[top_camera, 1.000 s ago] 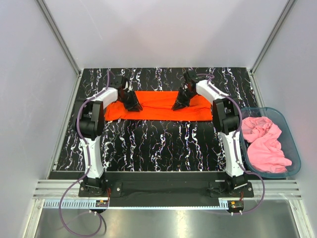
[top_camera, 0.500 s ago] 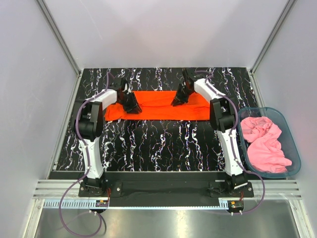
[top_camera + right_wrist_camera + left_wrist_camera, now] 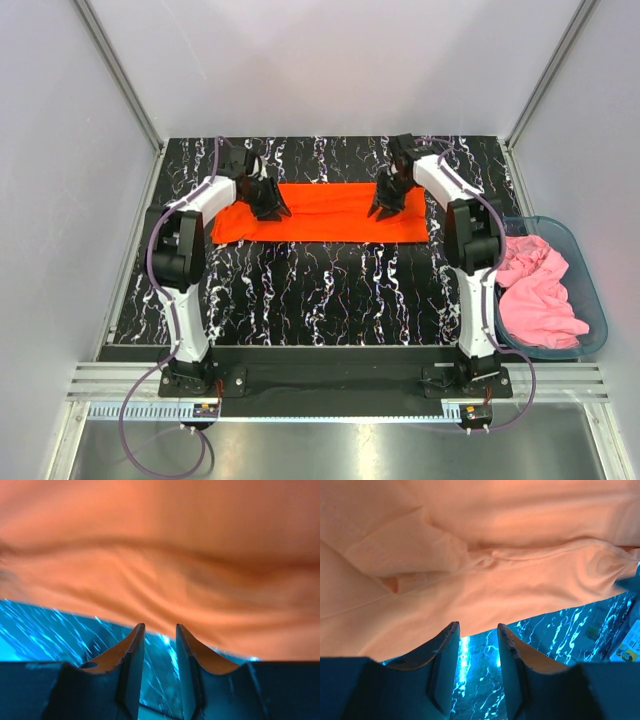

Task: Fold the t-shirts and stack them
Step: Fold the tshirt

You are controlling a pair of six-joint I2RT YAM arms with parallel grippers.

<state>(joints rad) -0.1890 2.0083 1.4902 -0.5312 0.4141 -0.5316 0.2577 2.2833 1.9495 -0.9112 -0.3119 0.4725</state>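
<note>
soft orange-red t-shirt [image 3: 330, 215], long flat band on marbled table [image 3: 320, 290], left gripper [image 3: 477, 626] and right gripper [image 3: 160, 626] slightly parted

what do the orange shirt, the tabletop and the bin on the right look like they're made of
Orange shirt: soft matte knit cloth; it creases and shows seams. Tabletop: black marble-look sheet with white veining, probably printed laminate. Bin: translucent bluish plastic, smooth thin walls.
</note>
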